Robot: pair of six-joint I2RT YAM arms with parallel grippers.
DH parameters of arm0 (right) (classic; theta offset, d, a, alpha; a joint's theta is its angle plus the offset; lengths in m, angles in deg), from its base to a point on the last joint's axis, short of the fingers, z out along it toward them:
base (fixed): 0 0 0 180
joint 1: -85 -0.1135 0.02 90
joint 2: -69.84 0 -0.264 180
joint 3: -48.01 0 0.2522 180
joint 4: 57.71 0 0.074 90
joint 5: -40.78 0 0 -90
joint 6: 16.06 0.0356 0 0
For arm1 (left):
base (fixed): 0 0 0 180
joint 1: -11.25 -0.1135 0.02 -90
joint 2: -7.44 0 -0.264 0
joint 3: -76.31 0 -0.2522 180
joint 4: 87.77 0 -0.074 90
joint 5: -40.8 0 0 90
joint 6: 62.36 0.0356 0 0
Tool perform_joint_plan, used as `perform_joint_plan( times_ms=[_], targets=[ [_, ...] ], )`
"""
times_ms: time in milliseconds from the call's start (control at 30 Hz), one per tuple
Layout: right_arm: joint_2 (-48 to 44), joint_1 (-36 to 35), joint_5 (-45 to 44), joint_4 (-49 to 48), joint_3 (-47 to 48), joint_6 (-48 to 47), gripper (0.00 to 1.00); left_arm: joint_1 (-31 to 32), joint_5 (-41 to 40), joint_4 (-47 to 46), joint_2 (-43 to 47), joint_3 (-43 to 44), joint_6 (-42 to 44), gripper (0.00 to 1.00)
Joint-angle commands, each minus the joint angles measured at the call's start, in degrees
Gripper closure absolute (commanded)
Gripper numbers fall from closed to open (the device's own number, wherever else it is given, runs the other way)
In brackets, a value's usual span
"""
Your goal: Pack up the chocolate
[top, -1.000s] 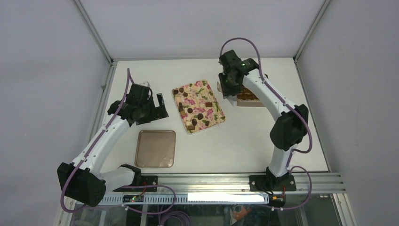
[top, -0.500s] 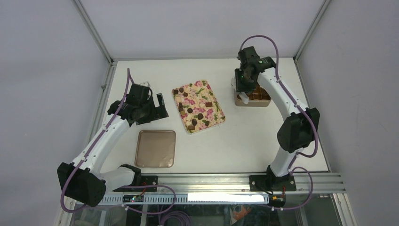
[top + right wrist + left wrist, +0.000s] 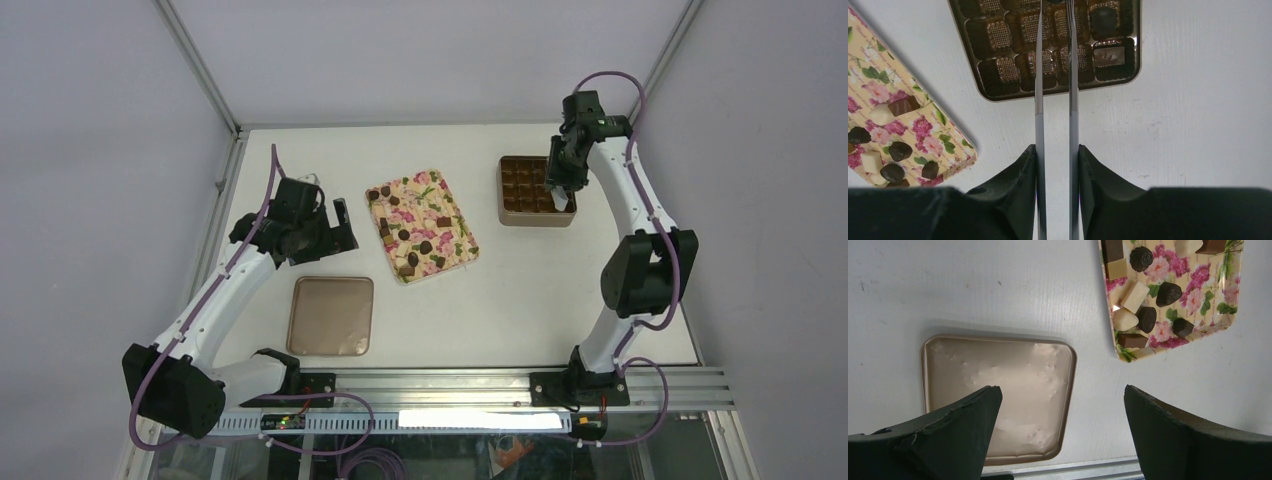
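Note:
The chocolate [image 3: 425, 245] lies as several dark, brown and white pieces on a floral tray [image 3: 455, 215]; it also shows in the left wrist view [image 3: 1168, 292] and the right wrist view [image 3: 899, 150]. The brown grid box [image 3: 510, 190] holds two pieces [image 3: 1104, 17] in neighbouring cells. My right gripper [image 3: 563, 180] is shut on metal tongs [image 3: 1039, 75] that reach over the box [image 3: 998, 35]; the tong tips are out of view. My left gripper [image 3: 341, 225] is open and empty, above the table left of the tray.
A flat tan lid [image 3: 330, 315] lies near the front left, under my left gripper [image 3: 1063, 395] in the wrist view. The metal frame rail runs along the near table edge. Walls enclose the table at the back and sides.
My right arm has swung right, from the box's left side across it to its right edge, uncovering the box. The left arm has not moved.

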Motion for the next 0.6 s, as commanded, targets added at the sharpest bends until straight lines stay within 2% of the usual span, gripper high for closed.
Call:
perform_joint_plan(
  times_ms=[0,567],
  targets=[
    [1.3,1.1,0.1,-2.6,1.4,-0.8,1.00,-0.5,0.2,-2.3,-0.3,0.9,0.6,0.01],
    [6.1,2.0,0.4,-6.1,1.4,-0.1,1.00,-0.5,0.2,-2.3,-1.3,1.6,1.0,0.01]
  ],
)
